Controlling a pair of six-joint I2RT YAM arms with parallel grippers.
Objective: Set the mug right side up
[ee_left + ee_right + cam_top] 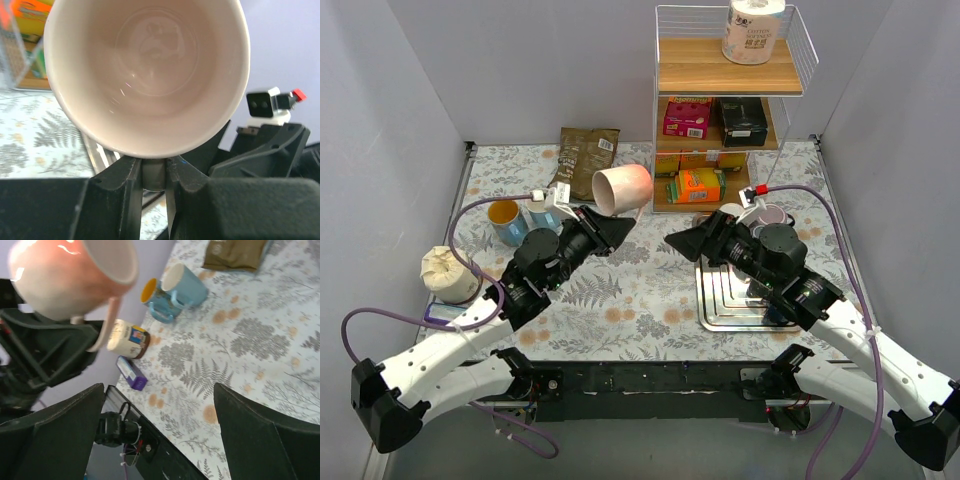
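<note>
The pink mug (622, 188) is held off the table, tilted on its side. Its white inside faces the left wrist camera (150, 75). My left gripper (610, 228) is shut on the mug's handle, which sits pinched between the two fingers (152, 167). The mug also shows at the upper left of the right wrist view (70, 275), its handle pointing down. My right gripper (680, 240) is open and empty (159, 390), over the middle of the table, just right of the mug and apart from it.
A blue mug (538, 220) and a yellow-lined cup (505, 215) stand at the left. A brown pouch (588, 158) lies at the back. A wire shelf (725, 110) stands back right, a metal tray (730, 295) before it. A jar (448, 272) and purple box (131, 374) sit near left.
</note>
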